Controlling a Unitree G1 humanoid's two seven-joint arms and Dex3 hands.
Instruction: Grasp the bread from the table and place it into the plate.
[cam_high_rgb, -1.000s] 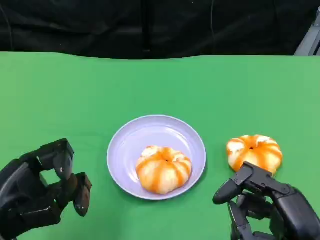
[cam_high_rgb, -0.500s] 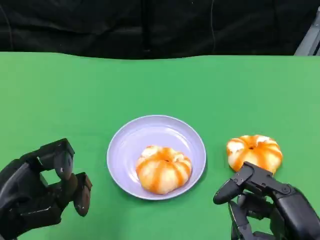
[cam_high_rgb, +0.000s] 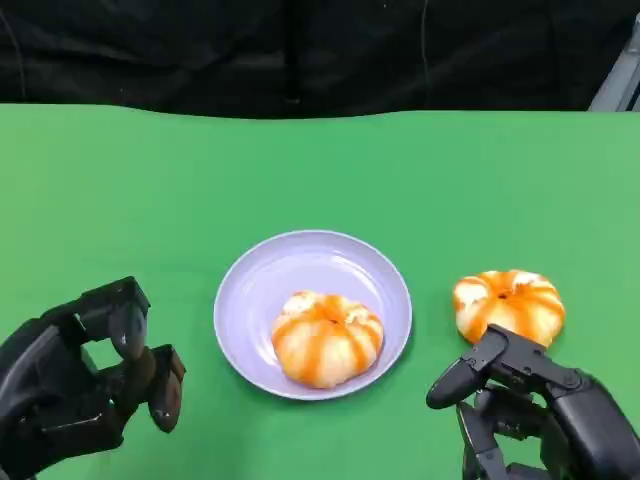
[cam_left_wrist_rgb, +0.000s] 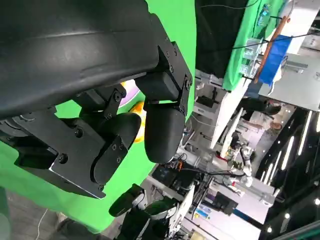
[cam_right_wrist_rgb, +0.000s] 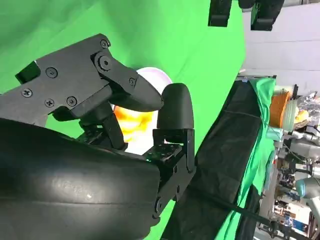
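Right hand poised to take the second bread.
Head view: one bread (cam_high_rgb: 327, 338) lay in the plate (cam_high_rgb: 262, 272) at centre; the other (cam_high_rgb: 508, 304) sat lower right, just above the released right hand (cam_high_rgb: 525, 412); left hand (cam_high_rgb: 85, 375) empty, lower left; a grasp from above seemed best. Right wrist view: fingers (cam_right_wrist_rgb: 175, 106) apart before bread (cam_right_wrist_rgb: 131, 122).

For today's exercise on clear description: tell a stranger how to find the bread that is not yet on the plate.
On the green table, find the lilac plate near the middle. The loose bread lies on the cloth to the plate's right, just beyond the right hand. Its twin sits on the plate.
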